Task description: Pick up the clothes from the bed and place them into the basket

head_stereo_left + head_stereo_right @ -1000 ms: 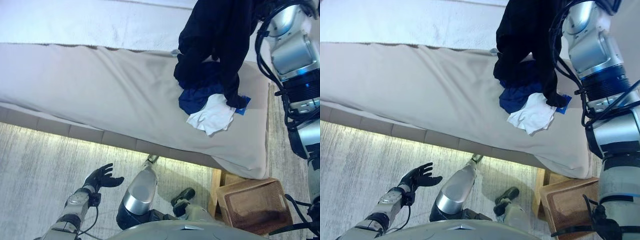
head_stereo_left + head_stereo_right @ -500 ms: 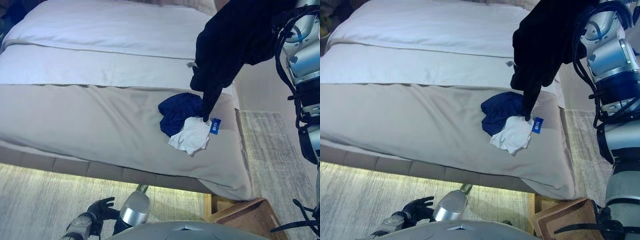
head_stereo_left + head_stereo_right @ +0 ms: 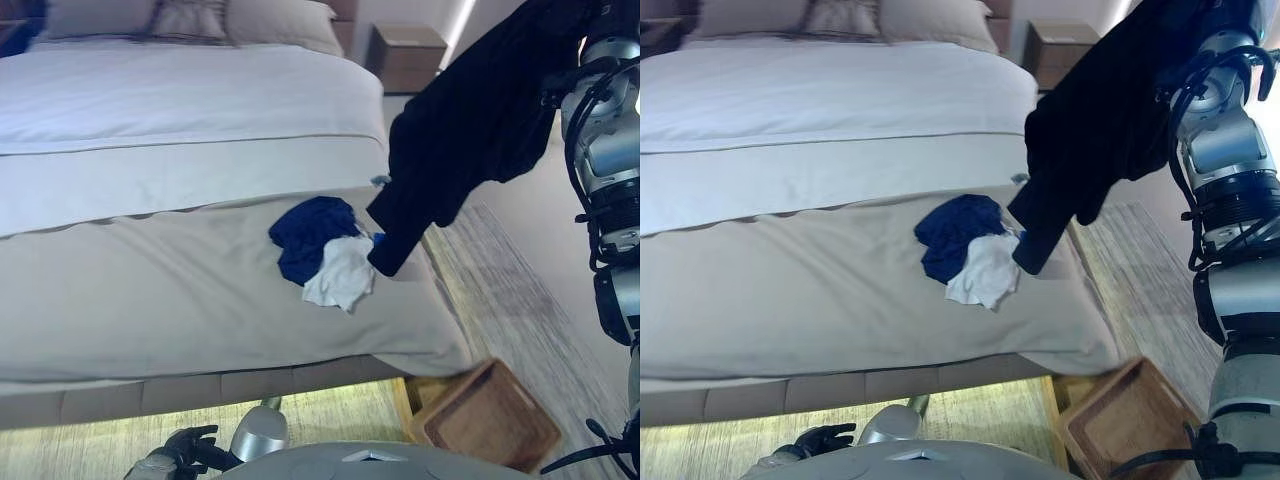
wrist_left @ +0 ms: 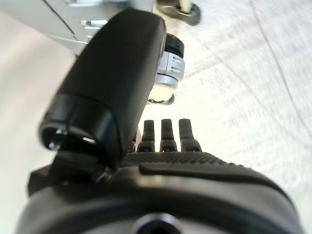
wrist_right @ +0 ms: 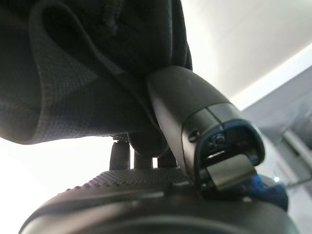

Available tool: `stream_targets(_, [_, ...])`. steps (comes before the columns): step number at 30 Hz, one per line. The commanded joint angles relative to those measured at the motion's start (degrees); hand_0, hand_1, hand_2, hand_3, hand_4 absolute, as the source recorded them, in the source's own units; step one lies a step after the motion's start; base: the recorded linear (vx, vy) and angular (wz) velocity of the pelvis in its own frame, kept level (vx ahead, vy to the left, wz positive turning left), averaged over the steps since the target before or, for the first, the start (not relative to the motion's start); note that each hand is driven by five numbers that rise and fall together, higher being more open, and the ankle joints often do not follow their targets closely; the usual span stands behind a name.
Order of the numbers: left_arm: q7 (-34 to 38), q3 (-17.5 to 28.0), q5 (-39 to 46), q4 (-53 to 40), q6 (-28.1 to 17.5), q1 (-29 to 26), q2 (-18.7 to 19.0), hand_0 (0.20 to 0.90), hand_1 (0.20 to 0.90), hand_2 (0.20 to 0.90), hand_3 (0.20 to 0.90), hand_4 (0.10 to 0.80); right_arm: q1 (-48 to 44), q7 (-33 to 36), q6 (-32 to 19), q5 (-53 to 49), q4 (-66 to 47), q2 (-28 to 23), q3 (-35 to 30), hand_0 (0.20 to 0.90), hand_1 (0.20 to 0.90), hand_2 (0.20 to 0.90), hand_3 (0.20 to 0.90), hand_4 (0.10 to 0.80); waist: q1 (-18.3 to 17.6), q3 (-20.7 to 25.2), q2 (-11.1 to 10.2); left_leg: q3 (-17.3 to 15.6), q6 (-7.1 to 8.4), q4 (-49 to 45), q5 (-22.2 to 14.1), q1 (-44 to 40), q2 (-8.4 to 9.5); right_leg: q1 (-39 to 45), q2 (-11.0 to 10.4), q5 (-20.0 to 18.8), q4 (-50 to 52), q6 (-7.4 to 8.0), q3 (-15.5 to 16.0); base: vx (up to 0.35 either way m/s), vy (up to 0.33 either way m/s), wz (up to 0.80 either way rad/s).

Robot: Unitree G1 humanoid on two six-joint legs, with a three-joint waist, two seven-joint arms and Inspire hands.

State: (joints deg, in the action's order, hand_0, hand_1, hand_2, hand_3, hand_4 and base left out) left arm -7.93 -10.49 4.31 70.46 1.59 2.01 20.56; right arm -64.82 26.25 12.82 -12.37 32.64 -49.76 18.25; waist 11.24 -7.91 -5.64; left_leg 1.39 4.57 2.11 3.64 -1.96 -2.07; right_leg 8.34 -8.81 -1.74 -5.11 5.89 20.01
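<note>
Right robot hand (image 5: 161,161) raised high, fingers curled into the limp black garment (image 3: 470,130); its long axis hangs down over the bed's (image 3: 150,280) corner; shallow brown wicker basket (image 3: 490,420) lies below (floor level); left robot hand (image 4: 165,136) relaxed, empty.

Black garment (image 3: 470,130), navy (image 3: 305,230) and white clothes (image 3: 342,272)

A wooden nightstand (image 3: 405,57) stands beside grey pillows (image 3: 190,20).
</note>
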Motion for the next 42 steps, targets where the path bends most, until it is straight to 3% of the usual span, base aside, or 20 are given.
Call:
stream_targets(1, [-1.18, -4.61, -0.76, -0.18, 0.75, -3.27, 0.4, 0.9, 0.9, 0.9, 0.9, 0.8, -1.85, 2.36, -4.84, 1.12, -6.01, -10.05, -2.47, 0.3, 0.3, 0.3, 0.2, 0.1, -2.99, 7.57, 0.94, -6.86, -2.51, 2.89, -4.59, -2.4, 0.33, 0.46, 2.21, 4.28, 3.69, -0.08, -0.48, -0.033, -0.001, -0.38])
stream_targets(6, [-2.1, -5.99, -0.05, -3.2, 2.55, -5.73, 0.99, 0.9, 0.9, 0.9, 0.9, 0.8, 7.02, -4.23, -3.93, 1.86, -5.45, -10.85, -6.5, 0.3, 0.3, 0.3, 0.2, 0.1, -6.74, 7.12, 1.71, -9.7, -2.7, 2.89, -5.42, -3.64, -0.11, -0.67, 2.36, 4.15, 4.04, -0.41, -2.92, -0.02, -0.017, -0.37])
stream_targets(14, [-2.72, -7.97, -1.5, -5.5, 2.72, -7.24, 1.09, 0.9, 0.9, 0.9, 0.9, 0.8, 20.82, -6.79, -3.3, 7.59, -2.16, -7.47, -12.91, 0.3, 0.3, 0.3, 0.2, 0.1, -9.13, 6.14, 2.67, -12.44, -2.62, 2.89, -6.01, -5.19, -0.72, -0.3, 2.48, 3.8, 3.3, -0.57, -4.06, -0.004, -0.054, -0.21])
stream_targets(24, [-2.52, -8.31, -2.61, -5.08, 2.69, -7.04, 1.27, 0.9, 0.9, 0.9, 0.9, 0.8, 31.03, -5.26, 0.2, 8.25, 2.71, -0.82, -15.79, 0.3, 0.3, 0.3, 0.2, 0.1, -9.05, 5.0, 3.81, -12.85, -1.83, 2.89, -5.96, -5.62, -1.36, 0.47, 2.93, 2.71, 0.78, -0.59, -3.34, 0.001, -0.099, -0.1])
stream_targets(36, [-1.65, -8.5, -1.42, -5.41, 0.58, -7.14, 1.89, 0.9, 0.9, 0.9, 0.9, 0.8, 36.41, -2.2, 6.88, 9.24, 15.0, 1.93, -15.89, 0.3, 0.3, 0.3, 0.2, 0.1, -8.47, 2.78, 5.91, -12.1, -0.44, 2.89, -4.18, -2.49, -2.21, -1.57, 3.42, 2.45, 0.11, -1.01, -2.29, -0.031, -0.093, 0.04])
stream_targets(38, [-1.41, -8.88, -0.95, -5.48, -0.74, -7.04, 1.89, 0.9, 0.9, 0.9, 0.9, 0.8, 36.82, -3.28, 8.25, 9.53, 19.56, 1.86, -16.03, 0.811, 0.811, 0.811, 0.796, 0.696, -8.27, 2.22, 6.53, -11.75, -0.19, 2.89, -3.96, -1.98, -2.25, -1.91, 3.44, 2.61, 0.12, -1.11, -2.29, -0.054, -0.05, 0.14])
stream_targets(39, [-1.21, -9.16, -0.48, -6.07, -0.97, -7.21, 1.89, 0.9, 0.9, 0.9, 0.9, 0.8, 37.03, -3.26, 8.15, 9.26, 21.58, 1.8, -16.19, 0.9, 0.9, 0.9, 0.9, 0.8, -8.11, 1.9, 6.83, -11.47, -0.08, 2.89, -3.64, -1.45, -2.22, -2.28, 3.44, 2.53, 0.12, -1.21, -2.22, -0.104, -0.033, 0.11])
stream_targets(42, [-0.48, -9.56, 0.89, -7.7, -1.27, -8.73, 1.43, 0.9, 0.9, 0.9, 0.9, 0.8, 37.42, -3.47, 7.34, 7.35, 26.82, 1.97, -16.55, 0.9, 0.9, 0.9, 0.9, 0.8, -7.34, 0.48, 7.44, -10.45, 0.15, 2.89, -2.52, 0.34, -2.17, -3.47, 3.38, 2.16, 0.18, -1.52, -1.57, -0.145, -0.047, 0.15])
